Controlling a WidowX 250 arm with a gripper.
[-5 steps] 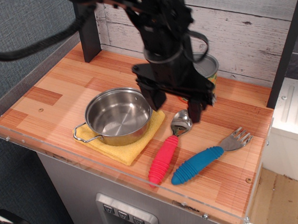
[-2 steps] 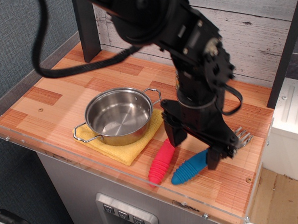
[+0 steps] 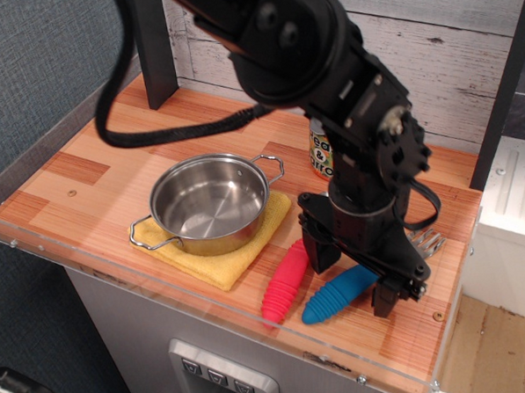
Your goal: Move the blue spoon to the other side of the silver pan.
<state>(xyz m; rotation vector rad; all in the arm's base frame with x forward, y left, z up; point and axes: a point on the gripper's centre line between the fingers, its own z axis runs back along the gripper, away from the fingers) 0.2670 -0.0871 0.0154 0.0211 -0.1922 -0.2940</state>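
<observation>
The gripper (image 3: 353,282) is low over the blue spoon (image 3: 340,294), its jaws spread wide — one finger (image 3: 322,251) on the far-left side of the ribbed handle, the other on the near-right side. Nothing is clamped. The blue spoon lies flat on the tabletop (image 3: 93,161), right of the silver pan (image 3: 209,204) and just beside the red-handled utensil (image 3: 285,282). The silver pan sits on a yellow cloth (image 3: 220,261).
</observation>
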